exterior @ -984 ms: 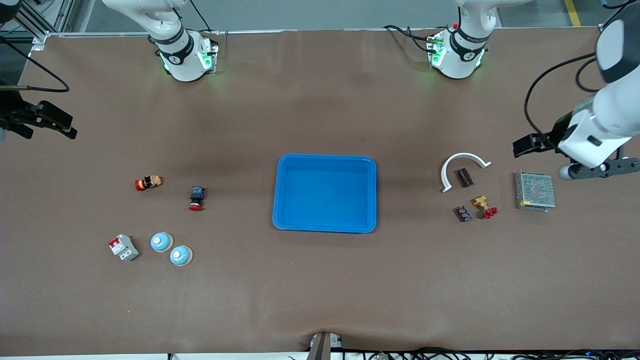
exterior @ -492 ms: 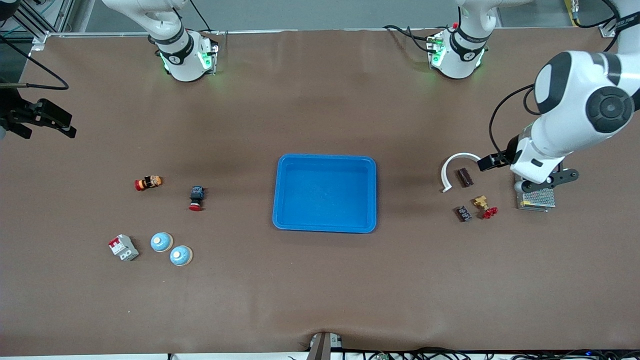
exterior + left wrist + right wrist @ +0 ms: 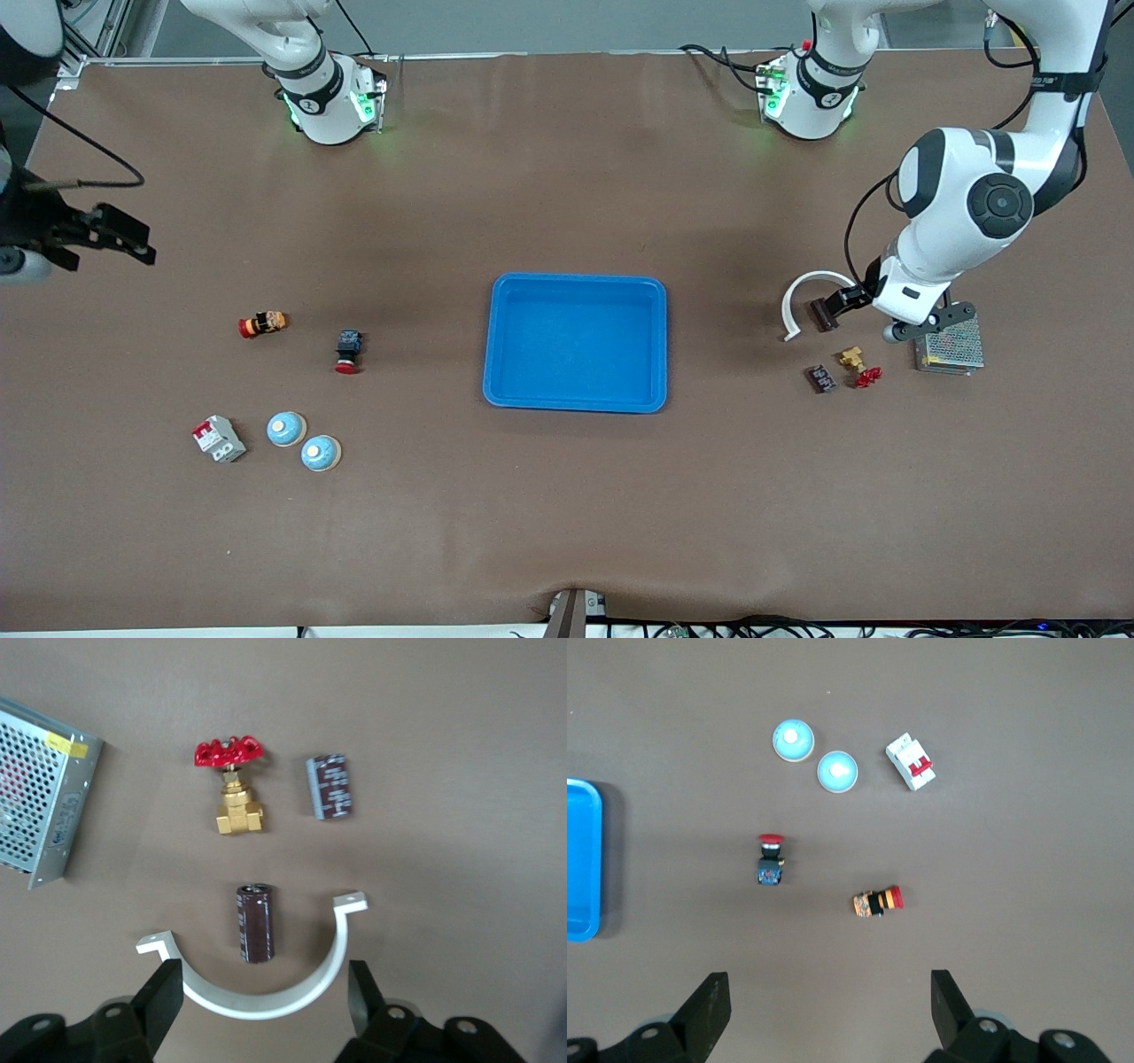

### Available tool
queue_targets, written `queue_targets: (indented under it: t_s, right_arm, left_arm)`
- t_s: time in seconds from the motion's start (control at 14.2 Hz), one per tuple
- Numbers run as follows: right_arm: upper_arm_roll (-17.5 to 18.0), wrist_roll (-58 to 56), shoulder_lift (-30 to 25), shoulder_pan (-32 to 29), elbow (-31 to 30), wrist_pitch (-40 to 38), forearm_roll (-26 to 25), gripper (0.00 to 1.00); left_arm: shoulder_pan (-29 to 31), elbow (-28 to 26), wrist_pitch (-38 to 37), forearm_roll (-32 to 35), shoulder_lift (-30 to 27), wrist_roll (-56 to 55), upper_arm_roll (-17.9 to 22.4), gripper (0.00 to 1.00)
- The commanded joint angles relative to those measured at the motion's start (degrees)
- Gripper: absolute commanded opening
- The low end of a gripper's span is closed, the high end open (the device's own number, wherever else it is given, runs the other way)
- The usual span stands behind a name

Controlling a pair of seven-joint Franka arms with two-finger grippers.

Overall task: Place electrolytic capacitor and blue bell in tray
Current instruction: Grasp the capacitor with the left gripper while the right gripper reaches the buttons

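The blue tray (image 3: 576, 285) lies mid-table; its edge shows in the right wrist view (image 3: 579, 859). Two blue bells (image 3: 286, 429) (image 3: 320, 453) sit toward the right arm's end, also in the right wrist view (image 3: 793, 740) (image 3: 837, 772). Two dark electrolytic capacitors lie toward the left arm's end: one (image 3: 255, 923) inside a white curved bracket (image 3: 257, 1001), one (image 3: 330, 787) (image 3: 821, 378) beside a brass valve (image 3: 232, 788). My left gripper (image 3: 263, 1019) (image 3: 926, 323) is open and empty, up over the bracket. My right gripper (image 3: 828, 1010) (image 3: 27, 252) is open and empty, up over bare table.
A metal mesh box (image 3: 950, 346) lies under the left arm. A white circuit breaker (image 3: 219, 439), a red push button (image 3: 347, 352) and an orange-and-red part (image 3: 262, 323) lie near the bells.
The left arm has swung in from the table's end toward the tray, and its gripper now hangs over the bracket and capacitor. The right gripper has shifted slightly.
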Motion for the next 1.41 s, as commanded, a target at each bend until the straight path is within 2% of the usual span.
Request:
queue_targets:
  t_s: [0.0, 0.21, 0.49, 0.91, 1.12, 1.26, 1.33]
  right_arm:
    - [0.1, -1.1, 5.6, 1.3, 2.0, 3.0, -0.4, 1.00]
    - [0.2, -1.1, 9.6, 2.8, 1.9, 6.9, -0.4, 1.00]
    - [0.2, -6.8, 14.7, 2.8, 1.9, 11.6, -0.2, 1.00]
    - [0.2, -9.7, 20.9, 3.1, 1.7, 15.8, -0.3, 1.00]
    - [0.1, -15.3, 22.8, 3.0, 1.8, 18.1, -0.3, 1.00]
    - [0.2, -19.4, 24.7, 3.1, 1.9, 19.9, -0.3, 1.00]
    - [0.2, -21.9, 25.4, 3.1, 2.0, 21.2, -0.3, 1.00]
  left_arm:
    - [0.9, -1.7, 3.6, 1.0, 1.4, -0.9, -0.1, 0.67]
    - [1.2, -2.3, 7.1, 1.0, 4.7, -1.5, -0.1, 0.60]
    - [1.7, -2.9, 11.2, 1.0, 8.6, -1.8, 0.0, 0.61]
    - [1.6, -2.6, 12.5, 1.1, 12.6, -1.8, 0.2, 0.60]
    - [1.8, -2.5, 12.6, 3.8, 13.7, -1.8, 0.4, 0.57]
    - [1.8, -2.5, 12.6, 3.9, 14.1, -1.8, 0.5, 0.53]
    - [1.8, -2.4, 12.6, 3.9, 14.3, -1.8, 0.5, 0.44]
